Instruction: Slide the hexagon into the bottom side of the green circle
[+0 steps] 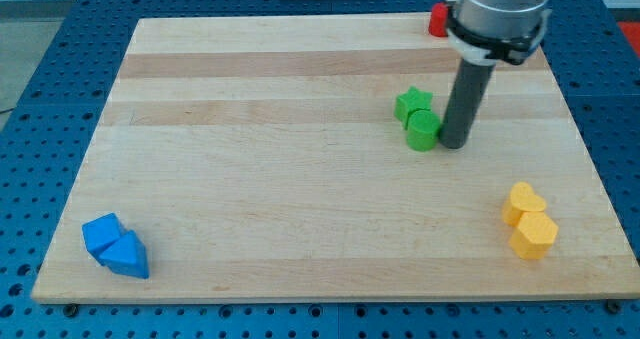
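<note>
board (300, 219): big pale wooden slab, takes up pretty much the whole view, sitting on a blue pegboard-looking table (30, 79)
arm (498, 14): chunky grey housing coming in from the view's top right, with the dark rod hanging straight down from it
my tip (455, 143): down on the board, right up against the view's right side of the green circle, looks like it's touching or as good as. No jaws on this thing, it's just a plain rod, so nothing is being held or squeezed
blue blocks (115, 247): two of them bunched together near the view's bottom left corner, the lower one looks like a triangle, can't really call the shape of the other
yellow hexagon (533, 235): over near the view's bottom right, well apart from the green pair, below and to the right of them
yellow block (523, 202): touching the hexagon's upper side, rounded-ish, maybe a heart, can't say for sure
green circle (423, 131): right of centre on the board
green star (414, 103): tucked against the circle's upper left
red block (438, 20): at the board's top edge, half hidden behind the arm, shape's anyone's guess
</note>
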Robot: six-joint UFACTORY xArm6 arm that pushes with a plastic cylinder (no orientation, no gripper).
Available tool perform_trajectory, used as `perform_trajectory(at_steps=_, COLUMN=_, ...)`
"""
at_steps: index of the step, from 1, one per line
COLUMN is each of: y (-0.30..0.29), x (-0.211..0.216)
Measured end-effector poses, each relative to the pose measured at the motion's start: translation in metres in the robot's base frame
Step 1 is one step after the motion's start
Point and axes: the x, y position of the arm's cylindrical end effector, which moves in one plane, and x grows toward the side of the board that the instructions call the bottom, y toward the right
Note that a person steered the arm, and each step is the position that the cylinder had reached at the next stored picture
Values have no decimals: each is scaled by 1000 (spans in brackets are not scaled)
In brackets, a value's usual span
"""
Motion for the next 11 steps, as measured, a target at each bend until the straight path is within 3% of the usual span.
perform_trajectory(at_steps=3, y=-39, x=14)
perform_trajectory(at_steps=6, y=131, x=30)
perform_trajectory(at_steps=7, y=131, x=31)
perform_trajectory(at_steps=9, y=171, x=99)
perform_trajectory(at_steps=10, y=144, x=96)
perform_trajectory(at_steps=11, y=87, x=62)
